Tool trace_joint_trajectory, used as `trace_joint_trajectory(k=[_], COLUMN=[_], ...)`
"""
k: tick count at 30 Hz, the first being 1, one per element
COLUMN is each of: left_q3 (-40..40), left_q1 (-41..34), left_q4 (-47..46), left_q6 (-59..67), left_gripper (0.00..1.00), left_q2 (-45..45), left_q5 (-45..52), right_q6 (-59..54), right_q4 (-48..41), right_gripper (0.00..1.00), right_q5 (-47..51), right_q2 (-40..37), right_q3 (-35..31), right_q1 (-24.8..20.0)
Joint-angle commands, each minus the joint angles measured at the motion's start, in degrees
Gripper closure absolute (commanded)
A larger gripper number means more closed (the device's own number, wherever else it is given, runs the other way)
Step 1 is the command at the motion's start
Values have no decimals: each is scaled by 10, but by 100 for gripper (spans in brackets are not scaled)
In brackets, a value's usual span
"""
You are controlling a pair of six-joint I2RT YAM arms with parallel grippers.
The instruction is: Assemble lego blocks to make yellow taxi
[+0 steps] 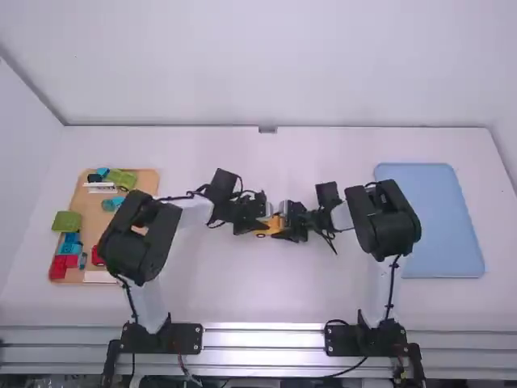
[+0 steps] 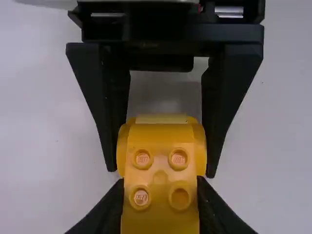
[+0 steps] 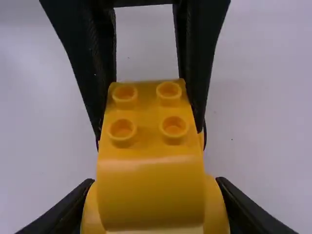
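Note:
Between the two arms, just right of the table's middle, my left gripper (image 1: pixel 255 221) and right gripper (image 1: pixel 291 223) meet at a yellow car piece (image 1: pixel 271 225). In the left wrist view, the left gripper (image 2: pixel 160 207) is shut on the studded part of the yellow car piece (image 2: pixel 160 163), while the other gripper's fingers clasp its rounded far end. From the right wrist, the right gripper (image 3: pixel 155 207) is shut around the wide rounded end of the yellow car piece (image 3: pixel 150 190). Studs face up. The undersides and wheels are mostly hidden.
At the far left a wooden tray (image 1: pixel 78 198) holds a green block (image 1: pixel 67 221), a red block (image 1: pixel 59 268) and several blue and white pieces; the left arm covers part of it. A blue tray (image 1: pixel 432 222) lies at the right, beside the right arm.

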Motion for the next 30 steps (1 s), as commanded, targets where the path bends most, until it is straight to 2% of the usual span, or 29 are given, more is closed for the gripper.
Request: trace_joint_trajectory(k=[1,6,10,15,25,30], left_q3=[-24,-24,-24,-24,-24,-24], left_q1=[-36,-31,-28,-25,-25,-25], left_q4=[-18,-5,30,35,37,40], left_q6=[16,11,-55,-56,-56,-54], left_gripper=[99,96,94,83,76,67], left_q2=[42,41,40,29,1,-12], left_q5=[-76,-58,-65,-60,-59,-59], right_q6=[15,15,15,17,17,17], right_q4=[-4,-4,-4,-4,-4,-4], right_gripper=[52,50,50,49,48,48], right_q5=[10,10,10,10,10,10], right_q2=[9,9,9,9,9,9], right_q3=[-2,-2,-2,-2,-2,-2], right_q1=[10,10,10,10,10,10])
